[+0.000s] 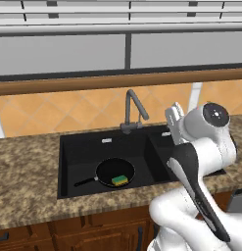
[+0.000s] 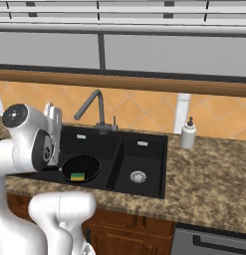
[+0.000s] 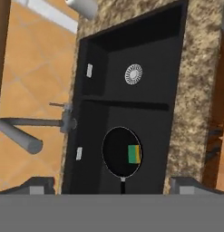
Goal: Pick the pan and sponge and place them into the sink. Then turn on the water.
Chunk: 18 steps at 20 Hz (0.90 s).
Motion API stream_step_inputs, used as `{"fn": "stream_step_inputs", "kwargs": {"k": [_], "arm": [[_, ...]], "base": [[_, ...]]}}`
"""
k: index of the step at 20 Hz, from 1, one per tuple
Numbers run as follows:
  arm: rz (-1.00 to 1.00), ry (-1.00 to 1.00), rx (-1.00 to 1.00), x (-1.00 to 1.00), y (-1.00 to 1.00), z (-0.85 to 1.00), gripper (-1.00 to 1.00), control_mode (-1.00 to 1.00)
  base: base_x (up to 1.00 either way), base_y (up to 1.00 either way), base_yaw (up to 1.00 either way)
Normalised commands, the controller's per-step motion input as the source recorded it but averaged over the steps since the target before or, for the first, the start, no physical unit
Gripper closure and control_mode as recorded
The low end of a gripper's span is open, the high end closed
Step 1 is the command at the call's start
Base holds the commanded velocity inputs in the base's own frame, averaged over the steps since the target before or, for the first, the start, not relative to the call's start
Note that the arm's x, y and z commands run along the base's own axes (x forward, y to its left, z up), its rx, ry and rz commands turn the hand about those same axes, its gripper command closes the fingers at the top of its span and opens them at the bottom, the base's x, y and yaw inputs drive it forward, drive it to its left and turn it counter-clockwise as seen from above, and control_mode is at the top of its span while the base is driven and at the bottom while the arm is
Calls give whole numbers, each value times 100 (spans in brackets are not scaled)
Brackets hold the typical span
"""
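The big black sink [image 1: 142, 142] was my landmark. In its wide left basin sat the pan [image 1: 115, 171], and the little sponge [image 1: 119, 180] lay inside the pan. So both were in. The tall faucet [image 1: 133, 109] behind the sink gave no water; I judged that was left. My gripper [image 3: 111, 183] hung above the sink, jaws wide apart, holding nothing. I saw no words anywhere.

The left basin's drain is hidden under the pan [image 1: 114, 172]. The right basin of the sink [image 1: 68, 142] is partly covered by the arm [image 1: 201, 162].
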Motion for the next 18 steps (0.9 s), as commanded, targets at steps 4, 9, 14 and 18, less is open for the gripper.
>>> {"fn": "stream_step_inputs", "kwargs": {"k": [4,9,14,18], "arm": [[-8,-10,43,-1,-69,13,-100,-100],[-10,-6,42,0,-57,0,-100,-100],[-12,-4,45,1,-48,-2,-100,-100],[-12,-4,36,23,-35,-12,-100,-100]], "base": [[0,0,0],[0,0,0],[0,0,0],[0,0,0]]}}
